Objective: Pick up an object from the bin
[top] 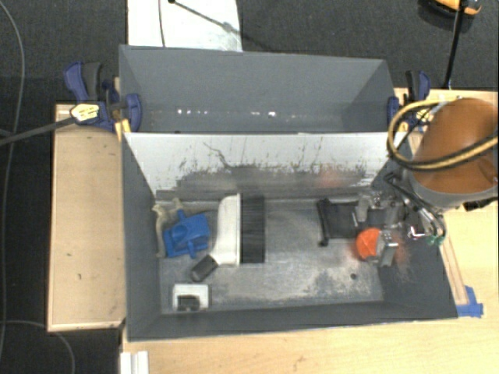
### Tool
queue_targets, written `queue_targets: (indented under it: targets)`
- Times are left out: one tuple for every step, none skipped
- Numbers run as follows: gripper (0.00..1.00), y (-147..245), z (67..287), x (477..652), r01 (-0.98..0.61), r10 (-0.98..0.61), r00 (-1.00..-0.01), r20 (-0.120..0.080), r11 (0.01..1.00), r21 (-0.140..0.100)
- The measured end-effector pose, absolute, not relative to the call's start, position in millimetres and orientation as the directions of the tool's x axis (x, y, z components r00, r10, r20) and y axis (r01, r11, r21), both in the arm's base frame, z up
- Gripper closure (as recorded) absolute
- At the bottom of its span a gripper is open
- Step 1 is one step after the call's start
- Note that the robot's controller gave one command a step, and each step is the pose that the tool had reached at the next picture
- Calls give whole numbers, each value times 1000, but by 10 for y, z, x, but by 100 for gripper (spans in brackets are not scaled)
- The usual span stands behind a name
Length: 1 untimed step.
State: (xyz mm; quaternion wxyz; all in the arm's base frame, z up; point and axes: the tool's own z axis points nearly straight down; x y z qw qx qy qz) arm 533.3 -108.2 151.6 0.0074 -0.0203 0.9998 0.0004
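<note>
Bin (257,92) with brush (240,230), blue toy (187,234)

One brush (240,230), blue toy (187,234), orange ball (367,244), black block (337,219); two small scraps (204,268).

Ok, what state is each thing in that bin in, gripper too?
gripper: low at the bin's right end
orange lump: beside the gripper, grasp unclear
black flat piece: lying loose beside gripper
white brush: on its side, bristles facing right
blue plastic piece: lying at left end
small dark block: lying loose
small white piece: lying in near-left corner
</note>
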Motion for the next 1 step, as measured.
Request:
queue_targets:
  targets:
    - [0,-1246,1141,5546,-116,-116,-993,-15,993,-2]
